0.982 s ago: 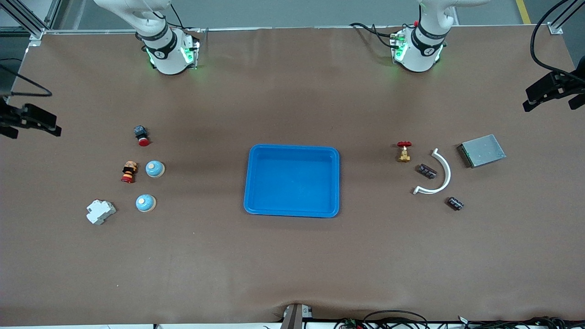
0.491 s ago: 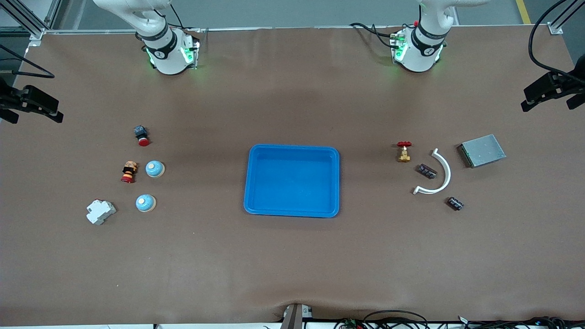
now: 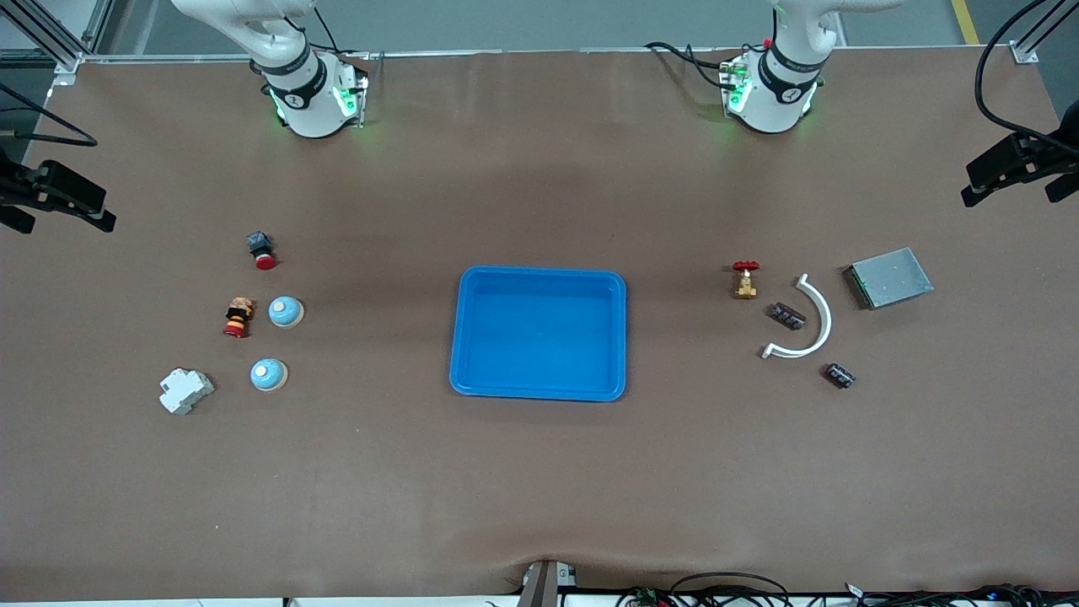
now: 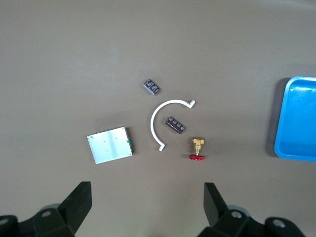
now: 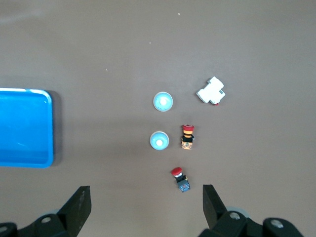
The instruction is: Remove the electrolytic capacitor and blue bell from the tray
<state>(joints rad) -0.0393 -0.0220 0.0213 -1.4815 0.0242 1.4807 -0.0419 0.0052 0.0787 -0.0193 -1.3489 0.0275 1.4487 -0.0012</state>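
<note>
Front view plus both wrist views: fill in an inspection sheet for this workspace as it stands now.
Surface: brown table, wrinkle at the edge nearest the front camera.
Job's things: blue tray mid-table, nothing in it; two blue bells toward the right arm's end; two capacitors toward the left arm's end.
Clutter: two red push buttons, white breaker, brass valve, white curved piece, grey metal box.
Hands: left hand and right hand open, holding nothing, high over their piles.
Cables: bundles at both bases and along the table's edges.
Surroundings: aluminium frame posts at corners.
</note>
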